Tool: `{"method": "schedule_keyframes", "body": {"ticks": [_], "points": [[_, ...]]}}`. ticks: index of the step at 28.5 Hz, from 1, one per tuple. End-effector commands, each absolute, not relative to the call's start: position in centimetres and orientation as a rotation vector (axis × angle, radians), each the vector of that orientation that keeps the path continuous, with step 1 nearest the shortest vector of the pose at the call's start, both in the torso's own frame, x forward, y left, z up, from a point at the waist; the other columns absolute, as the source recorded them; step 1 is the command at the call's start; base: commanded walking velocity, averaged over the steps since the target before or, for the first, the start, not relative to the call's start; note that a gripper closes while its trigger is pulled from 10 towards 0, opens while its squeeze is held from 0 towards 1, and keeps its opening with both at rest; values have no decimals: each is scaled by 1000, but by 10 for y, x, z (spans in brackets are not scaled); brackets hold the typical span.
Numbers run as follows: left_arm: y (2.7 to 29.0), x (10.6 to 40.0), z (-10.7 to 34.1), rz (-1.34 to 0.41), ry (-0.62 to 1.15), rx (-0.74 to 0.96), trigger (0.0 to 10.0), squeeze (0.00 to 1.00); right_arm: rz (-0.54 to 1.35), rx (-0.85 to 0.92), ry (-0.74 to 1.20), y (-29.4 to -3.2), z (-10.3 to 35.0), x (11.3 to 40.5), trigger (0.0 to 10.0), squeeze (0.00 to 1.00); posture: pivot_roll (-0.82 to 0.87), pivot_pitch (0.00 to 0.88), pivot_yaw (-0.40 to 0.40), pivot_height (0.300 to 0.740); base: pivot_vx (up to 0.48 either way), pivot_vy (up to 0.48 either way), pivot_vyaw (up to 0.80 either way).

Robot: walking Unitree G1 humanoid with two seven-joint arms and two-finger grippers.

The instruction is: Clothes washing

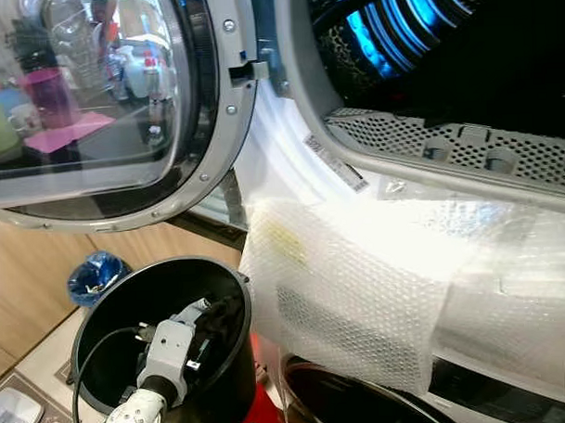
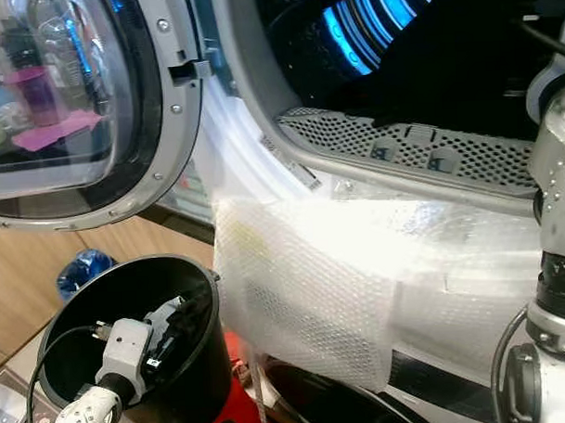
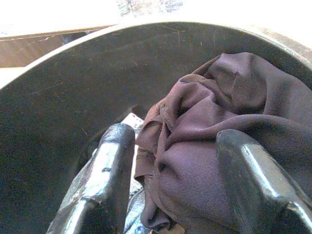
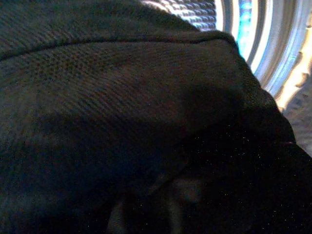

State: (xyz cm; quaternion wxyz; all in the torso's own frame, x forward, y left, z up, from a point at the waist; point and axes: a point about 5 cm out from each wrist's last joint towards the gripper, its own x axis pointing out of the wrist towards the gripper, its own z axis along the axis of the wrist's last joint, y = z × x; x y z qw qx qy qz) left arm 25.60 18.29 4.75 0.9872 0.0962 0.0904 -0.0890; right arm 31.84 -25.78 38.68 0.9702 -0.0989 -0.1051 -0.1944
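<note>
A black bucket stands on the floor below the open washer door. My left gripper reaches down into it. In the left wrist view the two black fingers stand open on either side of a crumpled dark purple garment lying in the bucket. My right arm rises at the right and reaches into the washer drum, which glows blue inside. A dark knit cloth lies right against the right wrist camera, with the drum's ribbed wall behind it.
Bubble wrap hangs over the washer's front below the perforated drum lip. A blue crumpled bag lies on the tiled floor by the bucket. A white device with buttons sits at the lower left, and something red beneath the bucket.
</note>
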Motion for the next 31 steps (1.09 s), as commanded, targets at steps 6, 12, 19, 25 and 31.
{"method": "schedule_keyframes", "body": {"ticks": [6, 12, 19, 25, 31], "points": [[184, 250, 39, -189, 231, 189, 10000, 0, -132, -231, -214, -231, 386, 296, 10000, 0, -178, 35, 69, 740, 0, 0, 0], [181, 252, 39, -204, 227, 187, 10000, 0, 104, -296, -228, -204, 379, 286, 10000, 0, -168, 3, 62, 740, 0, 0, 0], [181, 252, 39, -202, 225, 184, 10000, 0, 256, -391, -320, -205, 384, 267, 10000, 0, -172, 12, 57, 740, 0, 0, 0], [180, 251, 38, -199, 227, 180, 10000, 0, 398, -501, -442, -196, 390, 239, 10000, 0, -178, 16, 56, 740, 0, 0, 0], [181, 251, 38, -198, 225, 179, 10000, 0, 710, -461, -586, -178, 379, 209, 10000, 0, -167, 17, 52, 740, 0, 0, 0]]}}
